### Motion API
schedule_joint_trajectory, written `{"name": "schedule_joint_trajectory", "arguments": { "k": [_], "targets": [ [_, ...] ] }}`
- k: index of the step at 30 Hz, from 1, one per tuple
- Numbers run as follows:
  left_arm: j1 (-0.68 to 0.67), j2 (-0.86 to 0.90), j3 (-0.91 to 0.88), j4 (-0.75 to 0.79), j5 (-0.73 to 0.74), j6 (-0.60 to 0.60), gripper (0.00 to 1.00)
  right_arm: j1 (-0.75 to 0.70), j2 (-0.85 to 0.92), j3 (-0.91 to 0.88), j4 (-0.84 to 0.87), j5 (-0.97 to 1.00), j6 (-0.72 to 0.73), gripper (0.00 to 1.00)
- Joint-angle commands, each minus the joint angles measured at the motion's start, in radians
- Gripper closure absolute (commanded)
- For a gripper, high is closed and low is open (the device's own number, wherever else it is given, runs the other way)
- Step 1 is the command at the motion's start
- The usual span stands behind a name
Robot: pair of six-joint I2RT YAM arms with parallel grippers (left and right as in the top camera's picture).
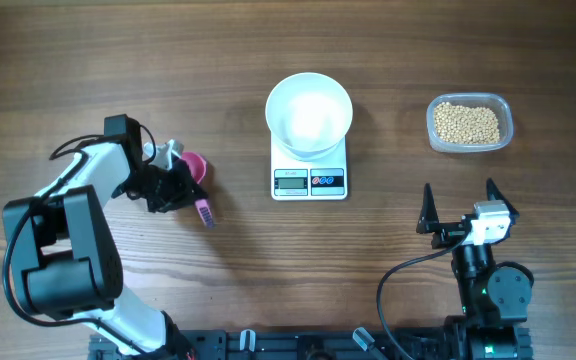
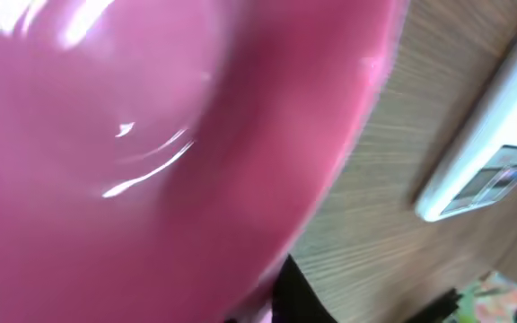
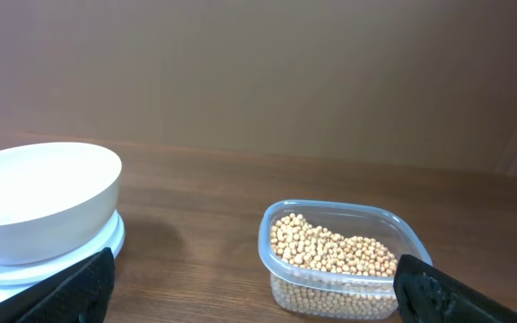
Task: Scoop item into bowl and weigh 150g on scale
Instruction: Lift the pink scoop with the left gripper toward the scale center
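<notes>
Two grippers are working apart. Left gripper (image 1: 180,186) is pressing over the pink scoop (image 1: 197,167); its jaws are nearly closed. Right gripper (image 1: 459,205) is standing wide apart, holding nothing. Beans (image 1: 468,122) are lying in the clear container (image 1: 505,108), well apart from the bowl (image 1: 309,112) sitting on the scale (image 1: 309,181).

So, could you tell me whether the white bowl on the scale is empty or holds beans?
Empty: from overhead the bowl shows a bare white inside, and the beans lie in the clear container.
</notes>
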Motion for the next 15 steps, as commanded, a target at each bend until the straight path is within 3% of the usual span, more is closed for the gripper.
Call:
{"name": "schedule_joint_trajectory", "arguments": {
  "k": [1,5,9,15],
  "targets": [
    [0.002,0.013,-0.008,-0.008,0.005,0.000,0.96,0.006,-0.008,-0.001,0.003,0.017,-0.005,0.00],
    [0.002,0.009,-0.001,-0.048,0.132,0.000,0.96,0.006,-0.008,-0.001,0.003,0.017,-0.005,0.00],
    [0.002,-0.008,0.045,-0.153,0.378,0.000,0.96,0.006,-0.008,-0.001,0.003,0.017,-0.005,0.01],
    [0.002,-0.090,0.069,-0.178,0.960,0.005,0.96,0.006,-0.008,-0.001,0.003,0.017,-0.005,0.00]
  ]
}}
